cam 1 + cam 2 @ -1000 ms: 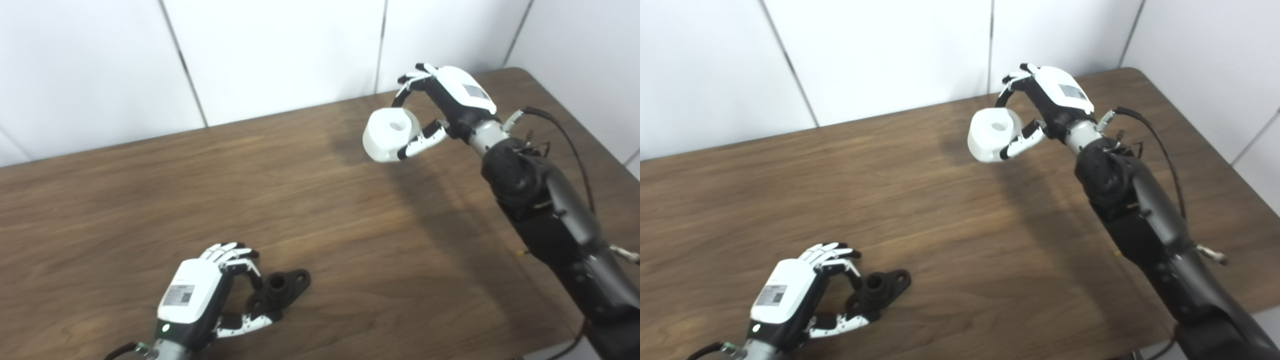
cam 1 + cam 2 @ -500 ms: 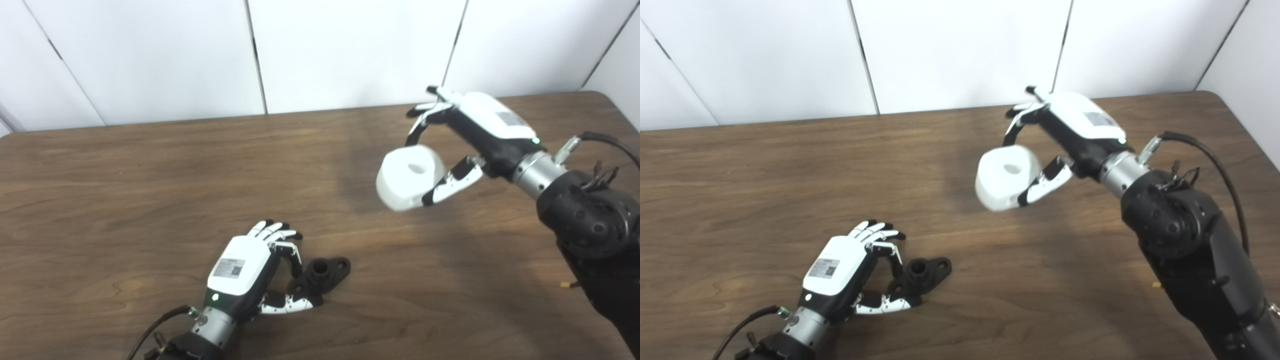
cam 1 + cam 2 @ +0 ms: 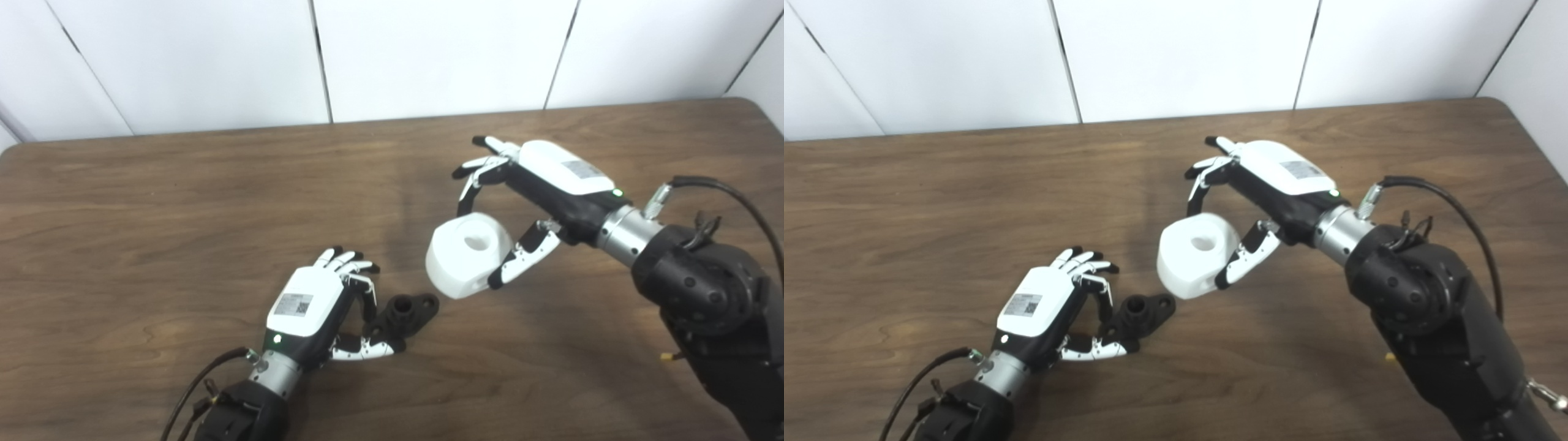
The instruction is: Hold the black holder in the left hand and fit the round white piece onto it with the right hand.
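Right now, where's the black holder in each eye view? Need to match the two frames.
Left eye view: black holder sits lower centre, pinched at its near end by the left robot hand.
Right eye view: same holder, a bit further left in frame.
Shared landmark: round white piece, up and to the right of it in both, in the right robot hand.

Dark brown wooden table (image 3: pixel 153 202) with a streaky grain, filling most of both views, its far right corner rounded. Behind the far edge, a white panelled wall (image 3: pixel 441 55) split by thin dark seams, some upright and some slanted. On the right robot arm, a tiny yellowish speck (image 3: pixel 1389 356), too small to identify.
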`<action>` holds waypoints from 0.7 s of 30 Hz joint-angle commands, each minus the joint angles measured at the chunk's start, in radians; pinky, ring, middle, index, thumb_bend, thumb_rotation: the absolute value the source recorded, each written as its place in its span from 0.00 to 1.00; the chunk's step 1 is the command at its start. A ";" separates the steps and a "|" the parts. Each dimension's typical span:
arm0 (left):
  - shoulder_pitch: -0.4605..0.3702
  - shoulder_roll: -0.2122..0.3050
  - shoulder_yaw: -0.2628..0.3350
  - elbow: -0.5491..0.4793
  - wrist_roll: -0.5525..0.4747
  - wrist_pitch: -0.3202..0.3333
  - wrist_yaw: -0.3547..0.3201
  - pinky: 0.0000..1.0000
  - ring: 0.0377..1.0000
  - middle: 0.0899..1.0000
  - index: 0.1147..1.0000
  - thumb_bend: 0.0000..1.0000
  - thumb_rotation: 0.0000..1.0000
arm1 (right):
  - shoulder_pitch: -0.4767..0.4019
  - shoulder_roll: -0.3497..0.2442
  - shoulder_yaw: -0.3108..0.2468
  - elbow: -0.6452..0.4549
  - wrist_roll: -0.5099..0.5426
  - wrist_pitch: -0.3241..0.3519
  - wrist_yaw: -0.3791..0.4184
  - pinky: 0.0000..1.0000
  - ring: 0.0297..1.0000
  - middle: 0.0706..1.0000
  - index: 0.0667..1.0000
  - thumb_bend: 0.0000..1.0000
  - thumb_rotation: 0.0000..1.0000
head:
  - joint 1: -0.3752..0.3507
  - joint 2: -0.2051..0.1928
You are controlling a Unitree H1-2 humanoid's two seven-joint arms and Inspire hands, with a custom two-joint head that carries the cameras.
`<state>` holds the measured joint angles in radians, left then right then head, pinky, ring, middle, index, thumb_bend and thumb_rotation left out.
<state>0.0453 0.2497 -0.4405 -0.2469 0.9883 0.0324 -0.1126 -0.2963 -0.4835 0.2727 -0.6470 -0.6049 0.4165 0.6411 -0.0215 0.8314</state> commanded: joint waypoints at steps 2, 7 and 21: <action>0.012 0.005 -0.030 0.052 0.045 0.019 -0.051 0.96 0.88 0.78 0.42 0.52 0.05 | -0.027 0.018 -0.001 -0.026 -0.003 -0.033 -0.016 0.99 1.00 0.82 0.44 0.52 0.13 | 0.005 0.001; 0.010 0.002 -0.032 0.061 0.043 0.016 -0.040 0.95 0.88 0.77 0.42 0.52 0.05 | -0.022 0.039 0.009 -0.028 -0.003 -0.041 -0.017 1.00 1.00 0.82 0.44 0.52 0.13 | 0.009 0.000; -0.002 -0.006 -0.043 0.089 0.049 0.018 -0.014 0.95 0.88 0.77 0.42 0.52 0.05 | -0.040 0.087 0.022 -0.034 0.006 -0.051 -0.016 0.99 1.00 0.83 0.44 0.52 0.13 | 0.020 -0.011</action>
<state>0.0303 0.2425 -0.4549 -0.2199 0.9882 0.0310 -0.0827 -0.2954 -0.3972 0.3033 -0.6477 -0.6027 0.4012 0.6409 -0.0015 0.8207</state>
